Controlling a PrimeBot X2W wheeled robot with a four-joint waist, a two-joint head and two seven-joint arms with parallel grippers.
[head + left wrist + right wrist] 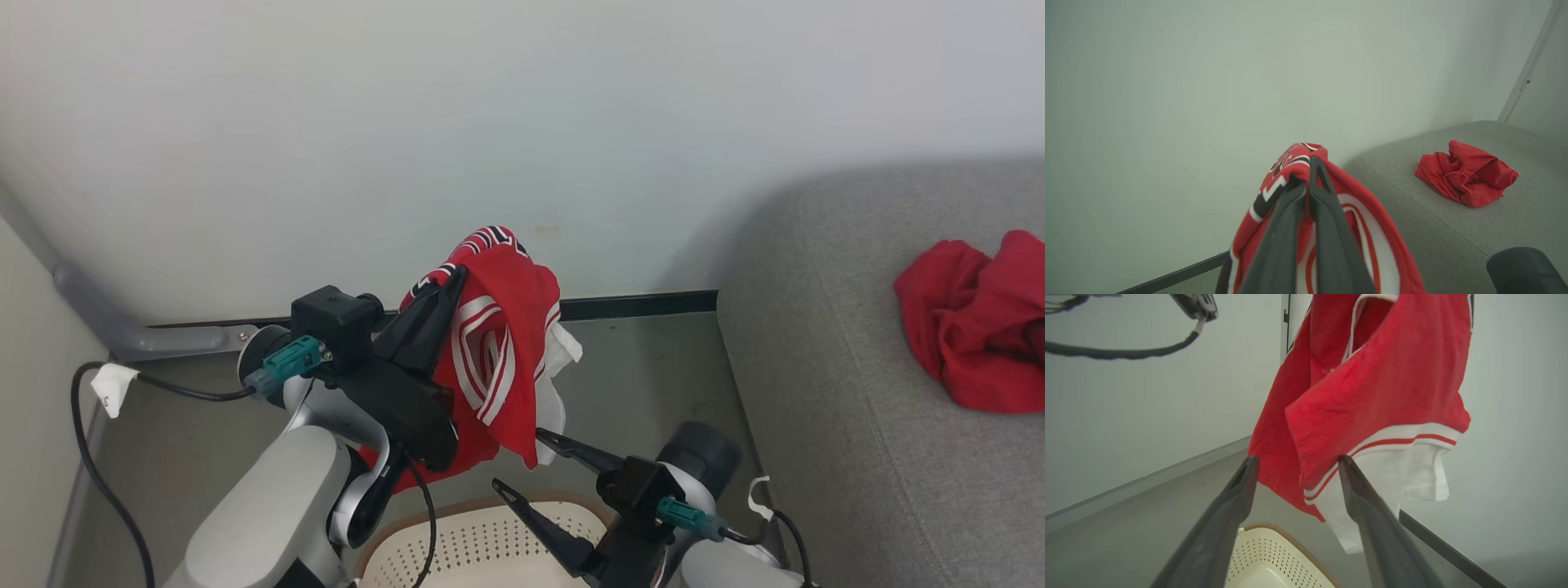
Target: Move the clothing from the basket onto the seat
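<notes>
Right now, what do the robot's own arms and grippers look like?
The arms are pale-grey shells with black joints. The left gripper and right gripper each have two long, tapering dark fingers on a black block. A teal connector with a black cable plugs in at each wrist; the cables carry white tags.

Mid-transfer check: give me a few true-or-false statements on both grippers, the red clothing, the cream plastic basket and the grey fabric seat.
1. The left gripper is shut on the red jersey with white stripes. True.
2. The right gripper is clamped on that jersey. False: its fingers stand spread apart below the hanging cloth, gripping nothing.
3. A crumpled red garment lies on the grey fabric seat. True.
4. The jersey lies inside the cream perforated plastic basket. False: it hangs in the air above the basket.
</notes>
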